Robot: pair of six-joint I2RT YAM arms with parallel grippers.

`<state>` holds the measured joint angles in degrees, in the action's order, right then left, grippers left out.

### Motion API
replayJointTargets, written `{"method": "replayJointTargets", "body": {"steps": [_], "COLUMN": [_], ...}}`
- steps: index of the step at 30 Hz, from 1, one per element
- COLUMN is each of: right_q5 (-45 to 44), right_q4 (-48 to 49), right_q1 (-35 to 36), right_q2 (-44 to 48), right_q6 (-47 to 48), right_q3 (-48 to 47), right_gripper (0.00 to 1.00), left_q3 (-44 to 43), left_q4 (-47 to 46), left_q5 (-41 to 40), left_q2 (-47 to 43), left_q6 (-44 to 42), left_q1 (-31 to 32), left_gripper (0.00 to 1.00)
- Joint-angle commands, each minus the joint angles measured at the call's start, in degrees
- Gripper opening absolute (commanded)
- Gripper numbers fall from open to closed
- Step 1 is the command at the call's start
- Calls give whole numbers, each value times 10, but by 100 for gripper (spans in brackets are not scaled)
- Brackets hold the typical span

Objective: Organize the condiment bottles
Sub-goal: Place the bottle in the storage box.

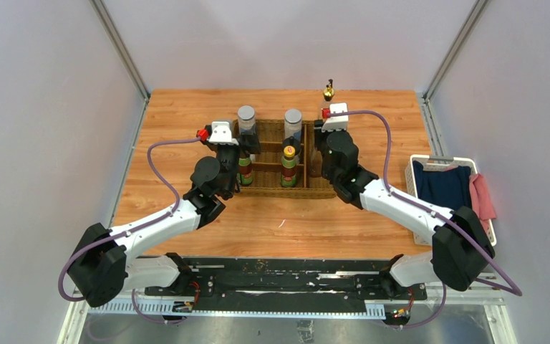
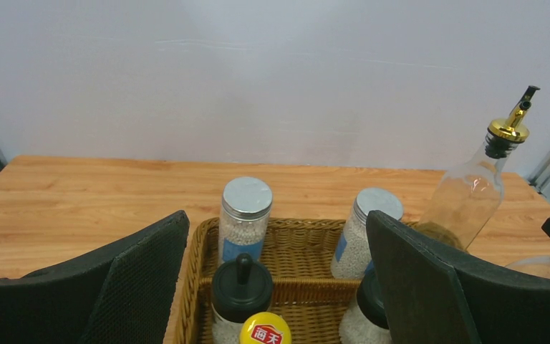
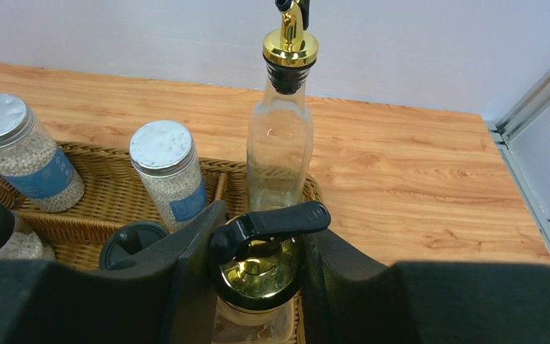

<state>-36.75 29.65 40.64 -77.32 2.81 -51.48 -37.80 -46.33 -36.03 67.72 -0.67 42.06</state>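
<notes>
We find the right gripper point(image 3: 263, 240) clamped on the neck of a tall clear gold-topped bottle point(image 3: 258, 279) at the right column of the brown wicker basket point(image 1: 265, 192). The left gripper point(image 2: 276, 218) hovers wide open over the left column. A second gold-topped bottle point(image 3: 279, 143) stands by the basket's far right corner; two grey-lidded jars point(image 1: 246, 115) occupy the rear compartments.

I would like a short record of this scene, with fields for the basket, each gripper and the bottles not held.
basket: wicker, mid-table, with compartments
back row: two grey-lidded jars
left gripper: open, empty, above the basket's left side
right gripper: shut on the near gold-topped bottle
far gold-topped bottle: upright by the basket's far right corner
</notes>
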Motion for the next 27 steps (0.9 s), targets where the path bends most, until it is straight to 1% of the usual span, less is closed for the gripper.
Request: {"method": "replayJointTargets", "body": {"steps": [1,8,20,27], "right_q5": [-22,-28,-24,-27], "right_q4": [43,41,28,31], "right_q1": [2,2,2,2], "right_q2": [0,2,13,10], "right_q6": [-8,1,55,65], "right_q3": [11,11,-20,-23], "right_gripper": [0,0,0,0], "left_q3": [6,5,4,1], "left_q4": [-3,-3,-4,-3], "left_q5": [-4,-5,-3,-2], "left_q2": [-1,-2,3,5], "left_q6": [-1,-3,1,0], "left_q1": [-2,-2,-2,-2], "left_gripper": [98,98,97,97]}}
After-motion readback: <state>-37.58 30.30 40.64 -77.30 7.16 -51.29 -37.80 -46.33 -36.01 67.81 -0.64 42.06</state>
